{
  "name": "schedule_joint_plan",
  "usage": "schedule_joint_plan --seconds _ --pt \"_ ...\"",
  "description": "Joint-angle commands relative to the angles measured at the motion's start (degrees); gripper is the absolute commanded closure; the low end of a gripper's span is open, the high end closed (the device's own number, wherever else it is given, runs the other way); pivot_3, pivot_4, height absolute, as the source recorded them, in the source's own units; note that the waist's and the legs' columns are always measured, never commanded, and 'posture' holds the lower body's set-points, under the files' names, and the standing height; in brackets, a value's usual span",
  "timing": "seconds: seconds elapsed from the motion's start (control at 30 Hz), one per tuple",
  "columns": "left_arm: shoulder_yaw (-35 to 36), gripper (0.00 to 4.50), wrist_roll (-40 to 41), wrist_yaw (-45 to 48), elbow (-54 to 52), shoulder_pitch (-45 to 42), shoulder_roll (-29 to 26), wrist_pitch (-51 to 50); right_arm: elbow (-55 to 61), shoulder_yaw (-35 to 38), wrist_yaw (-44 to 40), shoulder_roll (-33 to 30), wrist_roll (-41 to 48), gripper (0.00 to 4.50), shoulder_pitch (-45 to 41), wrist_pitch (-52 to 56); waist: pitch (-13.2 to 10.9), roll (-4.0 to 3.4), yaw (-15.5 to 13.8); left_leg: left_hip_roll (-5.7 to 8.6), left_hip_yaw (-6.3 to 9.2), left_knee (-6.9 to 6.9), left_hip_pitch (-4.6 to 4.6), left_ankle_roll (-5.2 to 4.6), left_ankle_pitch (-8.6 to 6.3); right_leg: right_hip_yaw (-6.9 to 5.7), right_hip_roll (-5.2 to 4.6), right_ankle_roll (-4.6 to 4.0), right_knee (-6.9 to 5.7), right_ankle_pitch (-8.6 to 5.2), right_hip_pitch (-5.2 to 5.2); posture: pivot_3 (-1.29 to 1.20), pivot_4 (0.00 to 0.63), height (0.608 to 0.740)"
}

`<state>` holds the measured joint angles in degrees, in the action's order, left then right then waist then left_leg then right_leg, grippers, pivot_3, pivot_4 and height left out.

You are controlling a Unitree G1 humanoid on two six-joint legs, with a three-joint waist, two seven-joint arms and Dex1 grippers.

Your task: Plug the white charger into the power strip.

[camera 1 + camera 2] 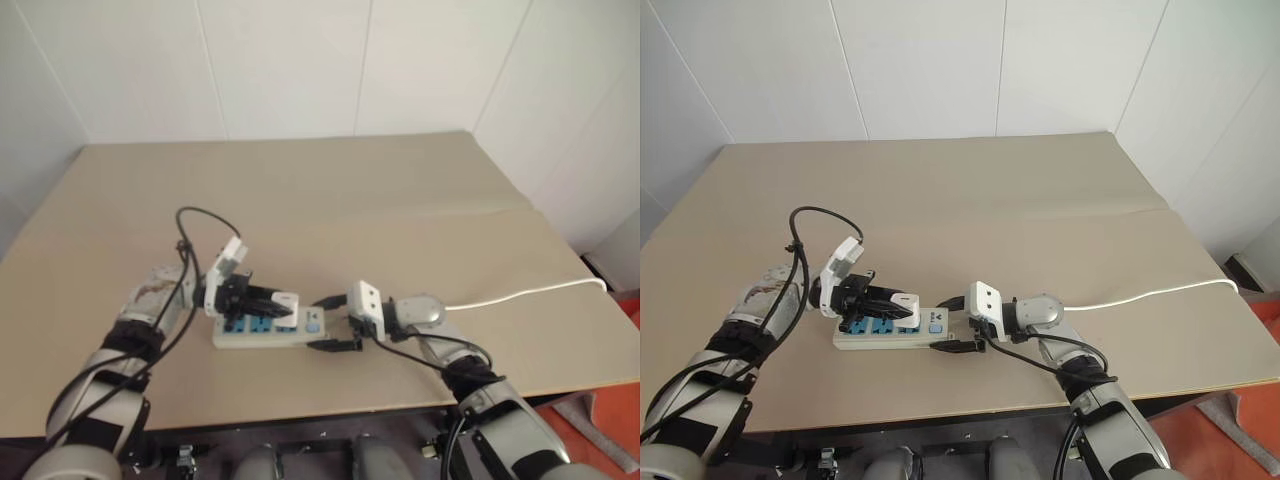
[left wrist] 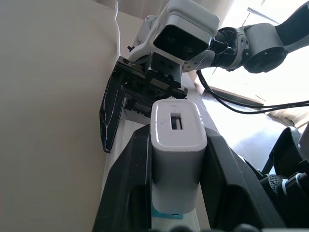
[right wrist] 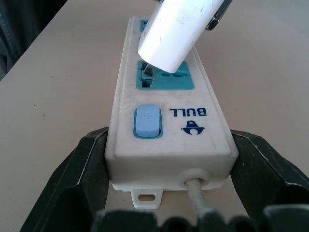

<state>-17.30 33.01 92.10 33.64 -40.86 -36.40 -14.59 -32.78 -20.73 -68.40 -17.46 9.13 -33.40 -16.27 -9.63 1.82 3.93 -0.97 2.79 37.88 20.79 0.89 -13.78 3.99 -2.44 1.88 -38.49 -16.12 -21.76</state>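
Note:
The power strip (image 1: 262, 338) lies near the table's front edge, blue sockets up. Its switch end (image 3: 147, 121) points at my right arm. My right gripper (image 1: 335, 322) reaches in from the right, its black fingers (image 3: 82, 169) pressed against both sides of that end. My left gripper (image 1: 278, 303) comes from the left and is shut on the white charger (image 2: 176, 145). The charger (image 3: 176, 34) hangs tilted over the blue socket (image 3: 166, 79) beside the switch. Its metal prongs are at that socket's slots.
The strip's thin white cable (image 1: 520, 295) runs right across the tan table (image 1: 350, 200) and off its right edge. White walls stand close behind and beside the table. Black cables loop above my left wrist (image 1: 195, 225).

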Motion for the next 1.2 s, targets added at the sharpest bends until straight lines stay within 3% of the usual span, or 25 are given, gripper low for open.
schedule_joint_plan --seconds 0.03,0.47,0.93,1.2 --pt "-0.44 3.5 0.99 0.4 0.69 -1.5 0.14 1.46 -4.25 -1.87 2.4 -2.27 -6.54 1.09 2.67 1.76 0.0 0.0 0.01 0.0 0.0 -0.01 0.0 0.0 0.0 0.0 0.0 0.0 0.01 0.0 0.0 0.0 0.15 0.74" --pt "-5.47 3.5 1.89 0.4 0.43 -1.24 -1.17 5.82 -3.68 -1.62 2.46 -2.65 -6.39 1.09 3.0 1.19 0.01 -0.01 -0.04 -0.01 0.01 -0.1 0.01 0.0 0.0 -0.02 0.01 0.01 0.27 -0.01 0.07 0.0 0.15 0.74" --pt "2.05 3.5 3.15 0.4 1.6 4.58 0.83 14.08 -3.82 -1.55 2.46 -3.1 -6.28 1.09 3.68 -2.47 0.01 -0.03 -0.26 -0.04 0.08 -0.13 0.0 0.0 0.0 -0.04 -0.01 0.01 0.45 0.0 0.16 0.0 0.15 0.74" --pt "-1.39 3.5 0.98 0.4 -0.07 6.87 -1.58 20.47 -3.68 -1.46 2.04 -3.5 -6.04 1.09 4.23 -3.81 0.02 -0.04 -0.23 -0.04 0.13 -0.19 0.01 0.0 -0.01 -0.02 -0.02 0.0 0.54 -0.01 0.16 0.0 0.15 0.74"
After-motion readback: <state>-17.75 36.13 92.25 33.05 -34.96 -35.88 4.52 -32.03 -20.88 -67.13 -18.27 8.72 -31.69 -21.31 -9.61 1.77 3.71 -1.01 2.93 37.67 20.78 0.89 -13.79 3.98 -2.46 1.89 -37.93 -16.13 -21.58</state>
